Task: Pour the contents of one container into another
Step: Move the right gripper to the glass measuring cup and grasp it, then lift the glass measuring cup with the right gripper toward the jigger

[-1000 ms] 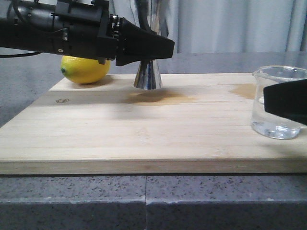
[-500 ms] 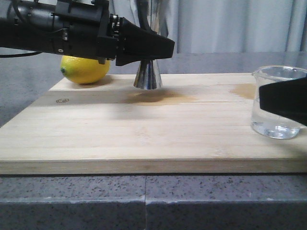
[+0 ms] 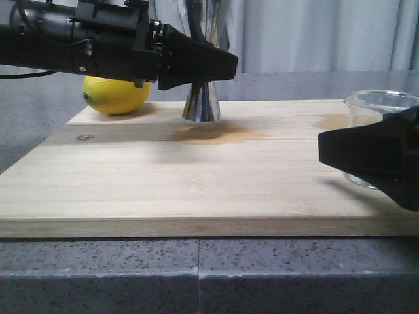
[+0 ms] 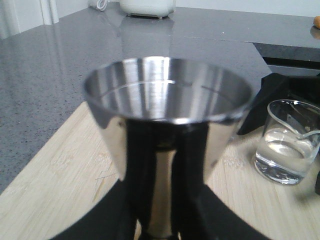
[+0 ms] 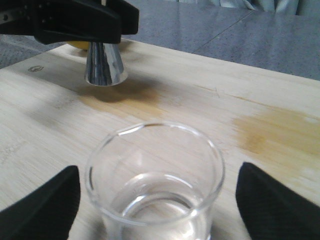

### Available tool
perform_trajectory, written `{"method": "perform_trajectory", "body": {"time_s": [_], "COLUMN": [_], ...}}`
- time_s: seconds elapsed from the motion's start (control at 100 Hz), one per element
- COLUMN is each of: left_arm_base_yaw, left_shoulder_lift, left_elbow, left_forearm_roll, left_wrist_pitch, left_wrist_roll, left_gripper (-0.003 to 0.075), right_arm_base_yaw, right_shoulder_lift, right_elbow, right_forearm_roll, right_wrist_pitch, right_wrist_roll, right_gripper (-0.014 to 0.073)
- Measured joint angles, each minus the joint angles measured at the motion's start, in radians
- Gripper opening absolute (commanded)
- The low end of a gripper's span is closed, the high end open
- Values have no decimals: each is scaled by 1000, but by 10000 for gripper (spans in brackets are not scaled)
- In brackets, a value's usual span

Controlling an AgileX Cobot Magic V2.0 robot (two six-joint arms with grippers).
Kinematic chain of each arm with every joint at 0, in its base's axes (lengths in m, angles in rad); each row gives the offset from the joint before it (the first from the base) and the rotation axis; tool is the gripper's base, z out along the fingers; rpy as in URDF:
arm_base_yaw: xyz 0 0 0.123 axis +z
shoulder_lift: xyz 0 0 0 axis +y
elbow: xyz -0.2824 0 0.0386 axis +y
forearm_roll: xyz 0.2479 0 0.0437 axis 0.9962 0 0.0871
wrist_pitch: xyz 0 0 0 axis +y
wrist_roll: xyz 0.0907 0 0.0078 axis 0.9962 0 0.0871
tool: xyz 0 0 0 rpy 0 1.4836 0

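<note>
So the left claw (image 3: 222,65) is clamped around the steel jigger (image 3: 201,103) at its narrow middle, holding it upright on the back part of the wooden board (image 3: 196,190). From the left wrist camera you look straight into the jigger's top cup (image 4: 167,90), with the black fingers (image 4: 192,170) pressed on either side of the stem. I can't tell if there's any liquid in that cup (too shiny).

The glass beaker (image 3: 380,104) sits on the board at the far right, well apart from the jigger, with clear water in the bottom. The right claw (image 3: 366,154) is spread wide, and the right wrist camera shows the beaker (image 5: 155,185) standing between its two black fingers (image 5: 42,202) with gaps on both sides, so not touching. In the front view that claw covers most of the glass, with only the rim and a bit of the base showing.

A lemon (image 3: 116,95) lies at the back left of the board, behind the left arm. There are also two brownish stains on the wood, one (image 3: 219,134) right in front of the jigger and one (image 3: 334,122) near the beaker. The board rests on a grey speckled counter (image 3: 196,275).
</note>
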Motion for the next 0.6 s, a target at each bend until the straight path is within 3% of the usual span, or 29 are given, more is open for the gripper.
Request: {"method": "perform_trajectory", "body": {"time_s": [0.19, 0.6], "left_arm_base_yaw": [0, 0], "left_shoulder_lift": [0, 0], "left_elbow": [0, 0], "left_forearm_roll": [0, 0], "left_wrist_pitch": [0, 0], "left_wrist_roll": [0, 0], "left_gripper": [62, 62], "right_arm_base_yaw": [0, 0], "right_shoulder_lift": [0, 0], "right_elbow": [0, 0], "right_forearm_roll": [-2, -2], "right_wrist_pitch": [5, 9], "right_wrist_roll": [0, 0], "right_gripper": [412, 258]}}
